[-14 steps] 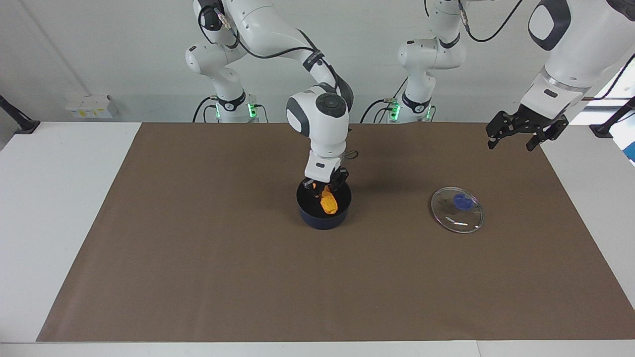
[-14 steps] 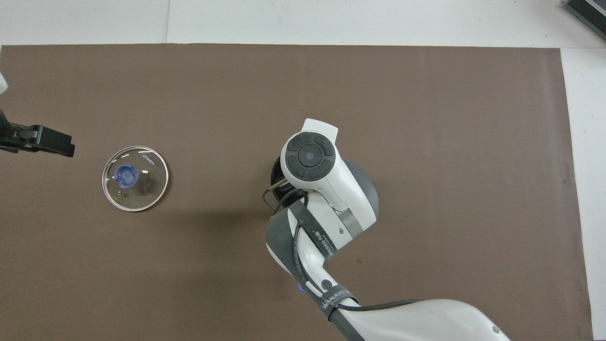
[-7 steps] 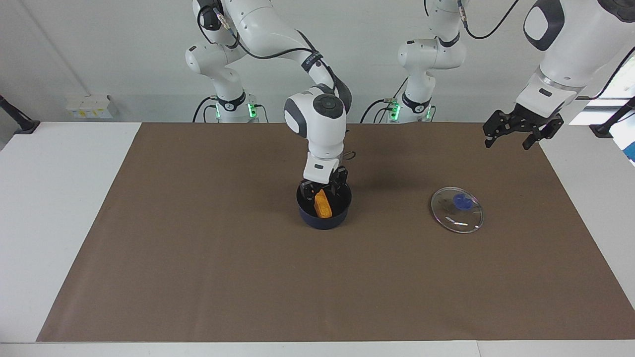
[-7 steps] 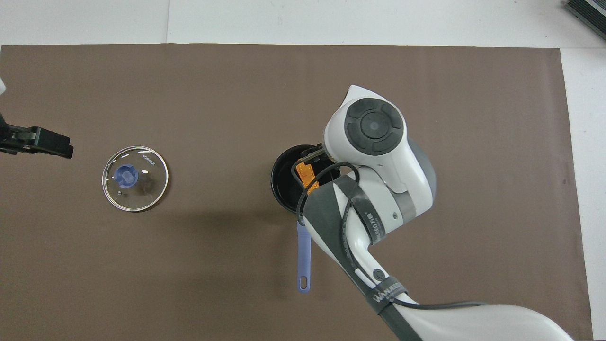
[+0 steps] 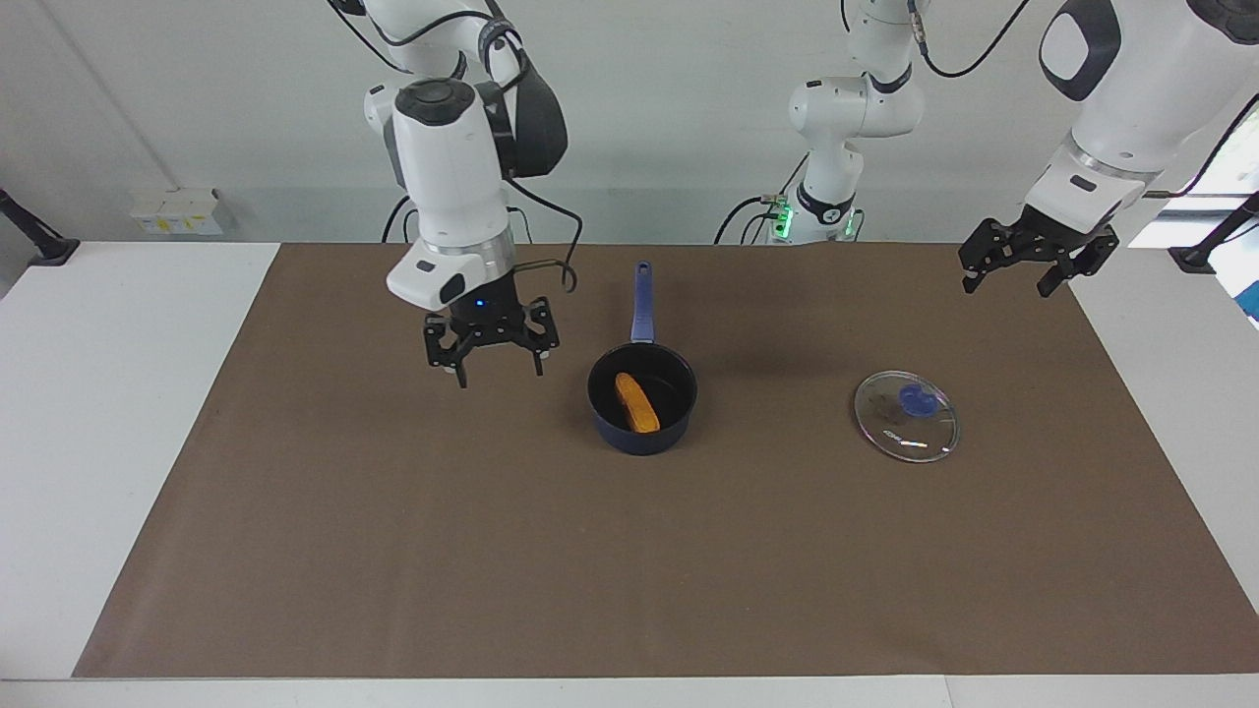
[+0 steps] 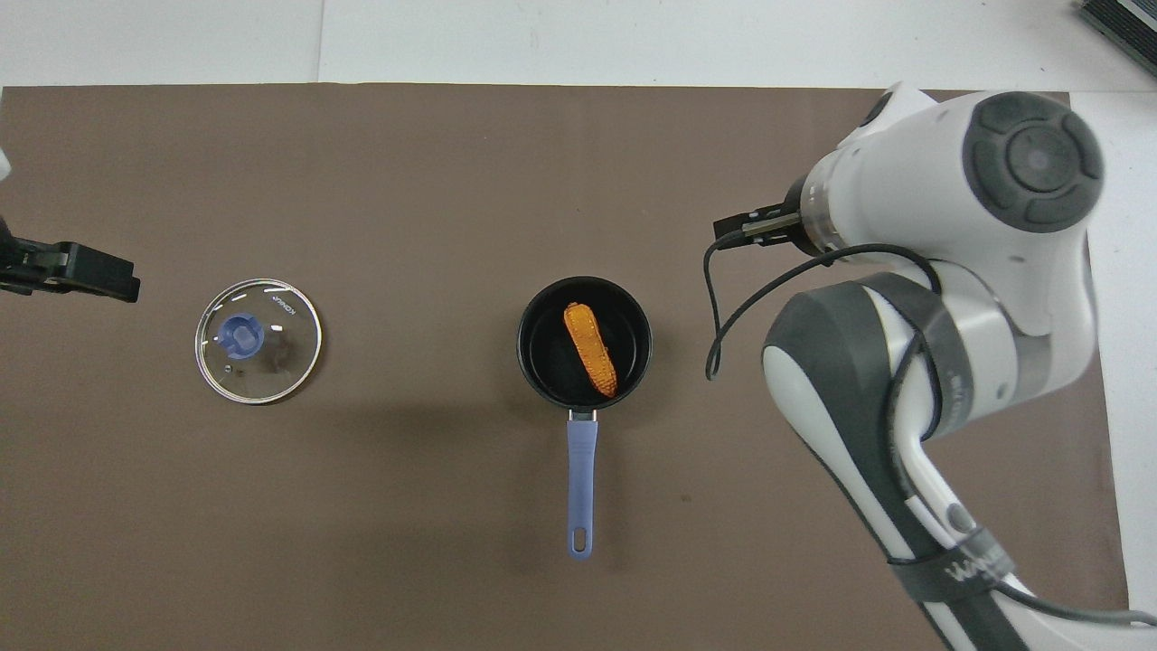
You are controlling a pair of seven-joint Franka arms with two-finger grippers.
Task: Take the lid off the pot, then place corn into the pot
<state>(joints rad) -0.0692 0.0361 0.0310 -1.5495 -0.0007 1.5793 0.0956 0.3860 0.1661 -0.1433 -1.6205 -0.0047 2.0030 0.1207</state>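
The dark blue pot [image 5: 639, 440] stands mid-table with its long handle [image 5: 642, 300] pointing toward the robots. The orange-yellow corn [image 5: 635, 403] lies inside it, on the black bottom. In the overhead view the corn [image 6: 590, 351] lies in the pot [image 6: 542, 357]. The glass lid [image 5: 906, 416] with its blue knob lies flat on the mat beside the pot, toward the left arm's end; it also shows in the overhead view [image 6: 258, 340]. My right gripper [image 5: 500, 372] is open and empty, raised over the mat beside the pot toward the right arm's end. My left gripper [image 5: 1010, 287] is open and empty, raised and waiting near the mat's edge.
A brown mat [image 5: 629, 570] covers the white table [image 5: 118, 413]. A small white box [image 5: 177, 209] sits at the table's edge near the robots. The right arm's wrist [image 6: 949, 217] covers part of the mat in the overhead view.
My right gripper has let go of the corn, which now lies flat in the pot. The gripper rose and swung away toward the right arm's end. The left arm has hardly moved.
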